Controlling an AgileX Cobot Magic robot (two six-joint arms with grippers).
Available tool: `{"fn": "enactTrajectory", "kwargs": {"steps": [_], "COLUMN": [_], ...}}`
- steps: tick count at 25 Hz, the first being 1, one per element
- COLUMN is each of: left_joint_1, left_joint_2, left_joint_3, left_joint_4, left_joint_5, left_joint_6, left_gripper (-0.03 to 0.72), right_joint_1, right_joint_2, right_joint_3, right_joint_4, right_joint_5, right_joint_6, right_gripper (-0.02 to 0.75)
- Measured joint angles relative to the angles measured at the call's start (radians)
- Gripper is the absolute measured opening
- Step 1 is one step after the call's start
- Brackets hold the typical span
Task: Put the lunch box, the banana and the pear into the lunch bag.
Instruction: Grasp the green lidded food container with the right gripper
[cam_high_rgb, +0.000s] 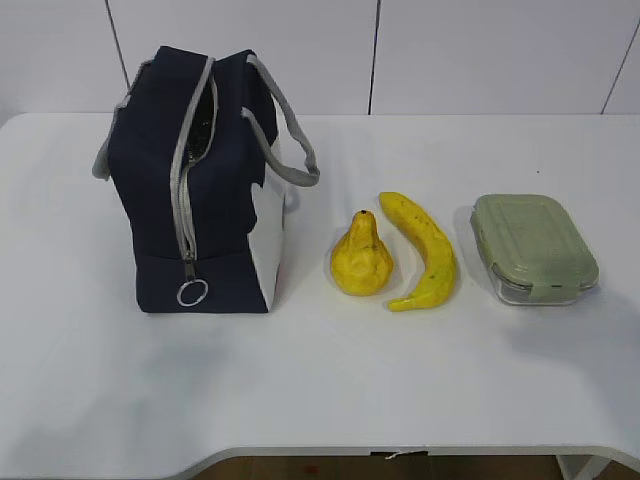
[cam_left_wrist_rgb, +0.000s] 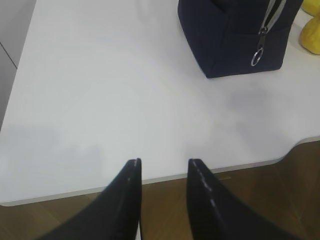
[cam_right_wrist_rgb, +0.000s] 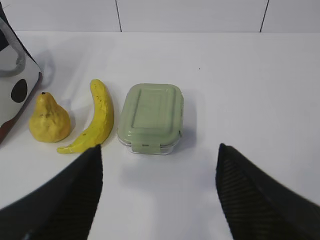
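The navy lunch bag (cam_high_rgb: 200, 190) stands upright at the left of the white table, its top partly unzipped, ring pull low on the front. The pear (cam_high_rgb: 361, 258), the banana (cam_high_rgb: 425, 250) and the green-lidded lunch box (cam_high_rgb: 533, 247) lie in a row to its right. No gripper shows in the exterior view. In the right wrist view my right gripper (cam_right_wrist_rgb: 159, 150) is wide open and empty, on the near side of the lunch box (cam_right_wrist_rgb: 151, 116), with the banana (cam_right_wrist_rgb: 95, 125) and pear (cam_right_wrist_rgb: 48, 121) to its left. My left gripper (cam_left_wrist_rgb: 164, 162) is open and empty over the table's front edge, the bag (cam_left_wrist_rgb: 235, 35) far ahead to its right.
The table's front edge (cam_high_rgb: 400, 452) has a curved cut-out at the lower left and right. A white panelled wall (cam_high_rgb: 350, 50) stands behind the table. Bare table lies in front of the bag and fruit.
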Motion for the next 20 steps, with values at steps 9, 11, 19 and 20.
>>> {"fn": "enactTrajectory", "kwargs": {"steps": [9, 11, 19, 20], "left_joint_1": [0.0, 0.0, 0.0, 0.0], "left_joint_2": [0.0, 0.0, 0.0, 0.0], "left_joint_3": [0.0, 0.0, 0.0, 0.0], "left_joint_4": [0.0, 0.0, 0.0, 0.0], "left_joint_5": [0.0, 0.0, 0.0, 0.0], "left_joint_6": [0.0, 0.0, 0.0, 0.0], "left_gripper": [0.237, 0.237, 0.237, 0.237], "right_joint_1": [0.0, 0.0, 0.0, 0.0], "right_joint_2": [0.394, 0.477, 0.821, 0.863], "right_joint_3": [-0.178, -0.222, -0.392, -0.414], "right_joint_4": [0.004, 0.008, 0.036, 0.05], "right_joint_5": [-0.085, -0.108, -0.117, -0.103], "right_joint_6": [0.048, 0.056, 0.066, 0.066], "right_gripper": [0.558, 0.558, 0.558, 0.558]}}
